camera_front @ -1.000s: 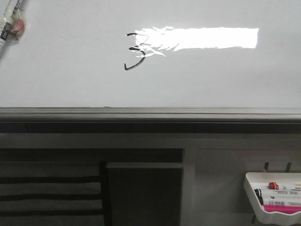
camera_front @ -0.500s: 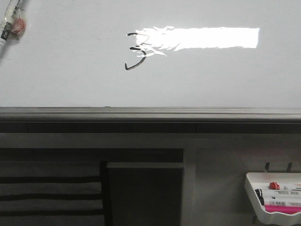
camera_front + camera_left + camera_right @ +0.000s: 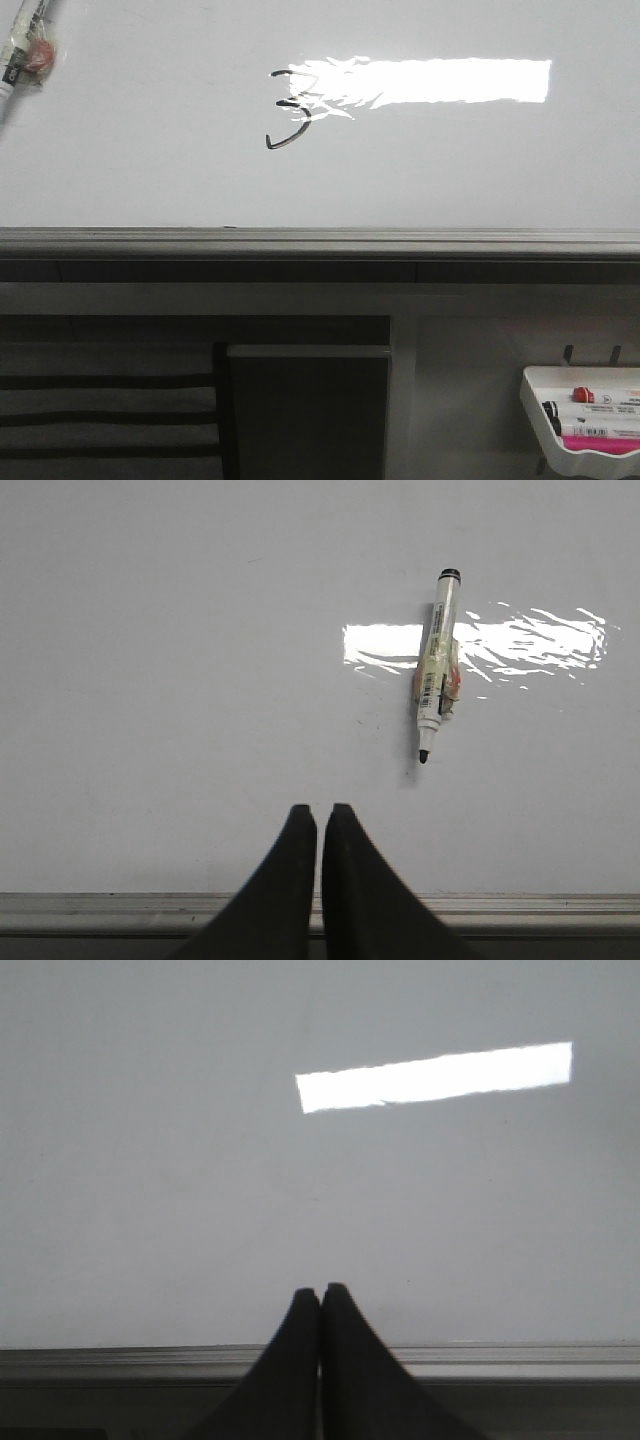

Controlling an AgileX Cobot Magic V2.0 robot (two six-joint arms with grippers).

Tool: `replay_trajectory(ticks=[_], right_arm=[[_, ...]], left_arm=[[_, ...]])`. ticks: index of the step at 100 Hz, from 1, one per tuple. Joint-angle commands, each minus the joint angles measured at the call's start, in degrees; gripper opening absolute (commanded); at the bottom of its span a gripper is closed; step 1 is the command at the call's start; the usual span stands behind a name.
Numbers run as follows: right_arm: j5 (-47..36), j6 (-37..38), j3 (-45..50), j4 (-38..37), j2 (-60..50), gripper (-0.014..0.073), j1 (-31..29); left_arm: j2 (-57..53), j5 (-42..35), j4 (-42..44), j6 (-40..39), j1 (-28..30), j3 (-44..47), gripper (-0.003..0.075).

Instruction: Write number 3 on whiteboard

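The whiteboard [image 3: 150, 170] fills the upper front view, with a grey bottom rail [image 3: 320, 240]. A thin dark number 3 [image 3: 288, 108] is drawn left of the bright glare, its right side washed out. A white marker with a black tip [image 3: 437, 665] lies on the board; it shows at the top left corner of the front view [image 3: 18, 52]. My left gripper [image 3: 320, 810] is shut and empty, above the rail, short of the marker. My right gripper [image 3: 321, 1290] is shut and empty over bare board [image 3: 150, 1210]. Neither gripper shows in the front view.
A small white tray [image 3: 585, 420] with several markers hangs at the lower right, below the board. Dark shelving [image 3: 300, 400] sits under the rail. A bright rectangular glare [image 3: 440, 82] lies on the board.
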Motion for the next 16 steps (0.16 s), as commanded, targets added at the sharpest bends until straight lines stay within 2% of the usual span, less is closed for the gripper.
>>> replay_trajectory(ticks=[1,16], right_arm=[[-4.24,-0.10,1.20,-0.05,-1.23,-0.0076,-0.38],[-4.24,-0.10,1.20,-0.05,-1.23,-0.0076,-0.38]], left_arm=[[-1.64,-4.22,0.00,-0.41,0.09,0.17,-0.0019],[-1.64,-4.22,0.00,-0.41,0.09,0.17,-0.0019]])
